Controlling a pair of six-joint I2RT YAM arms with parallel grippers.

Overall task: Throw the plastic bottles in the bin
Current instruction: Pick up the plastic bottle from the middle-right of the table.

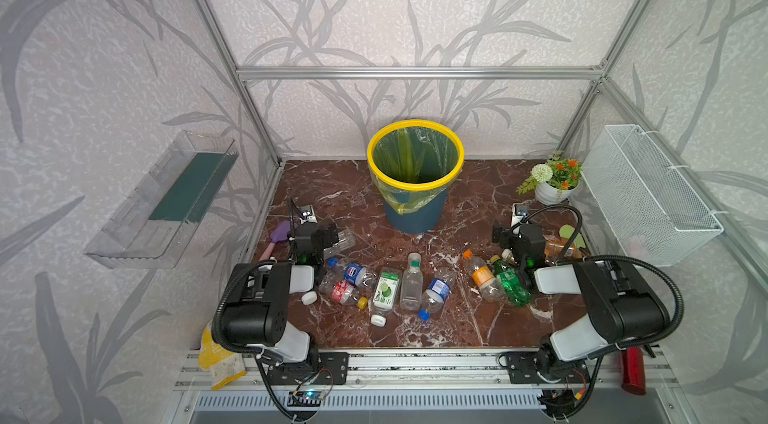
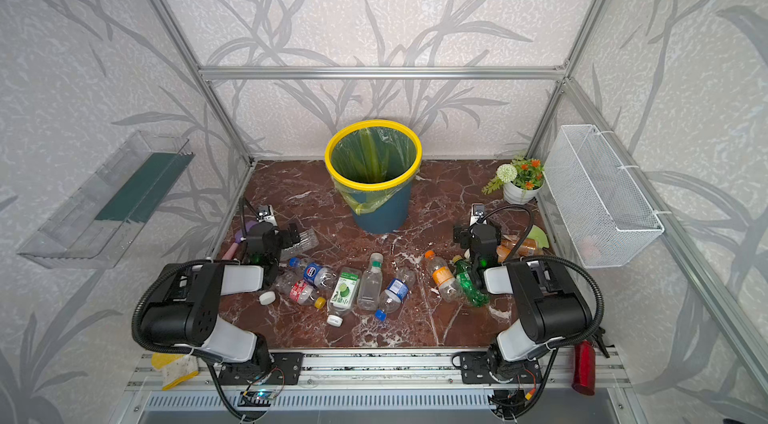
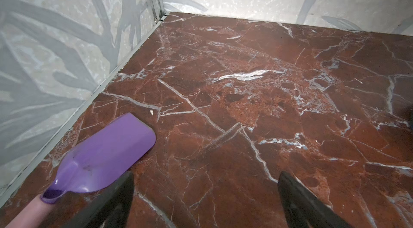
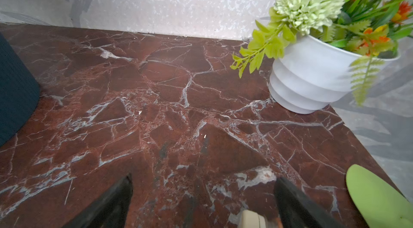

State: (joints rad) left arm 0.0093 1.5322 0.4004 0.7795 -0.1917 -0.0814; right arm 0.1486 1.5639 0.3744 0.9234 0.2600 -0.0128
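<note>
The bin (image 1: 415, 176) (image 2: 374, 172), dark blue with a yellow rim and a green liner, stands at the back middle of the marble table. Several plastic bottles lie in a row in front of it, among them a green-label one (image 1: 385, 291), an orange-label one (image 1: 482, 276) and a green one (image 1: 509, 280). My left gripper (image 1: 312, 235) (image 3: 205, 175) hangs open at the row's left end beside a clear crushed bottle (image 1: 343, 240). My right gripper (image 1: 517, 237) (image 4: 203, 177) hangs open at the right end, a cream bottle cap (image 4: 252, 219) just below its jaws.
A purple spatula (image 3: 105, 155) lies by the left wall; a green spatula (image 4: 375, 195) and a white flower pot (image 4: 308, 77) sit at the right. A clear tray (image 1: 166, 201) and a wire basket (image 1: 652, 189) hang on the side walls. A red cylinder (image 1: 633, 368) stands at front right.
</note>
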